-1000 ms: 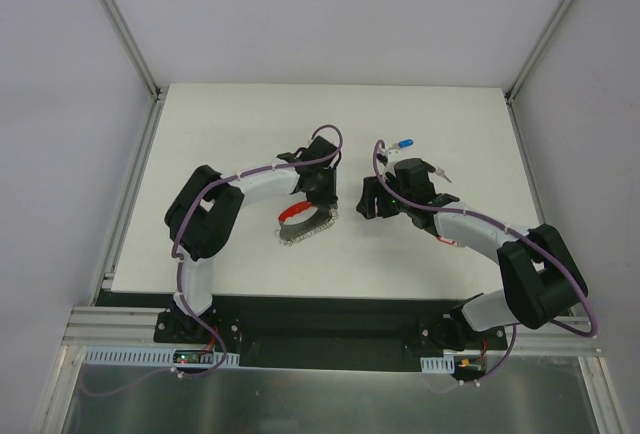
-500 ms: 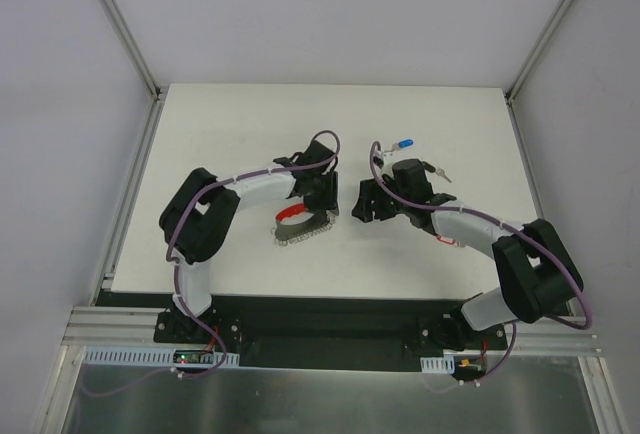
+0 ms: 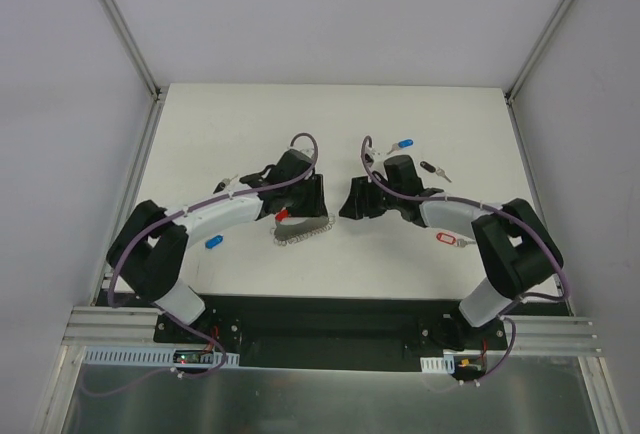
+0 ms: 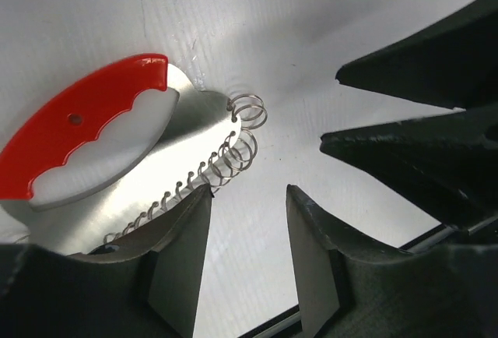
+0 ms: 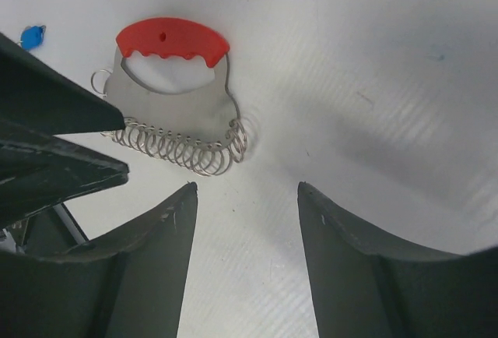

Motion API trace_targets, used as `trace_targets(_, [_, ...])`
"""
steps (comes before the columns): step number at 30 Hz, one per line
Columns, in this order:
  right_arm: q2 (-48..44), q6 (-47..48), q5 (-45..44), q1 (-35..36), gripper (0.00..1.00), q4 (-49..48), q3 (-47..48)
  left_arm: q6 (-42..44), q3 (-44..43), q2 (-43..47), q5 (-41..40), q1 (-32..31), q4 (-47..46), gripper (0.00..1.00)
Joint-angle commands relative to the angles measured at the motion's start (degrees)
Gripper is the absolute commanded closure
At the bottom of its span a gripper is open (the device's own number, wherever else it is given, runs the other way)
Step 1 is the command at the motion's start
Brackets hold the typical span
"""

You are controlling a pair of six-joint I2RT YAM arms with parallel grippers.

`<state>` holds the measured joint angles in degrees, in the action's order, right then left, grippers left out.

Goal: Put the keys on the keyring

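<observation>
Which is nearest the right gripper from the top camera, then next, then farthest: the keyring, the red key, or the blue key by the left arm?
1. keyring, just left of the right gripper.
2. red key, on the right, by the right arm.
3. blue key, far left, beside the left arm.

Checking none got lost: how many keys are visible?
5: blue key and black key at the far side, red key by the right arm, second blue key and a small dark key by the left arm. More may hide under the arms.
</observation>
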<state>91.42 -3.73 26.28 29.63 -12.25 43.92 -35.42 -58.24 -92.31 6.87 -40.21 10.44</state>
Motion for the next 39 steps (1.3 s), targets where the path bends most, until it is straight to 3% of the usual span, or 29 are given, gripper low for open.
trace_targets(1, [3.84,-3.21,4.65,0.43,0.44,-5.41,4.15,2.72,4.35,6.35,-3.88,-0.49,-4.19,0.56])
trace_targets(8, [10.52,-5.15,5.80,0.43,0.53,-5.85,8.98,4.66,9.01,12.24,-5.20,-0.49,-5.86,0.54])
trace_targets(19, [17.12,-6.91,9.92,0.34,0.70,-5.68,12.24,5.62,11.39,13.83,-5.56,-0.40,-6.04,0.53])
trace_targets(32, [18.45,-7.70,11.77,0.34,0.78,-5.68,12.33,5.36,10.95,12.42,-4.76,-0.49,-5.87,0.53])
trace_targets(39, [17.48,-7.09,11.77,-0.01,0.89,-5.59,11.72,5.27,10.69,12.16,-4.06,-0.40,-5.87,0.53])
